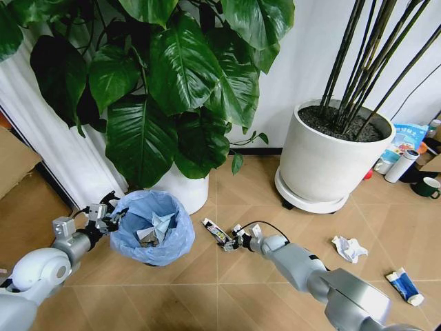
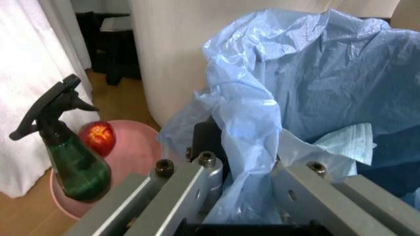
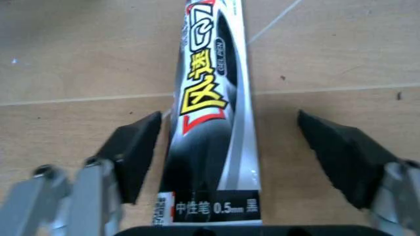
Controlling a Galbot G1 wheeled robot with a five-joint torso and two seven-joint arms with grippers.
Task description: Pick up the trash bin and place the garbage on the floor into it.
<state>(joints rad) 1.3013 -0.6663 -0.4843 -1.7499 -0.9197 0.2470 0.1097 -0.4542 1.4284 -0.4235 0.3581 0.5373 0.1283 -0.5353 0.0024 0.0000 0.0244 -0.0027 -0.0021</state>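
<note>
Open right hand (image 3: 226, 147) straddling printed wrapper (image 3: 211, 98) flat on floor (image 3: 78, 59), likely to skid off the thin film; left hand (image 2: 243, 196) apparently clamped on bin (image 1: 153, 229) rim, bag could slip.

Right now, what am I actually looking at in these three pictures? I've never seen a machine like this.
It is a wheeled robot with two arms. The wide picture comes from a camera on its head; the other two come from cameras on its wrists. Its left pincer grips the rim of a small trash bin lined with a blue bag. Its right pincer is open, its fingers either side of a printed wrapper lying flat on the wood floor. A crumpled paper wad and a blue-white packet also lie there.
</note>
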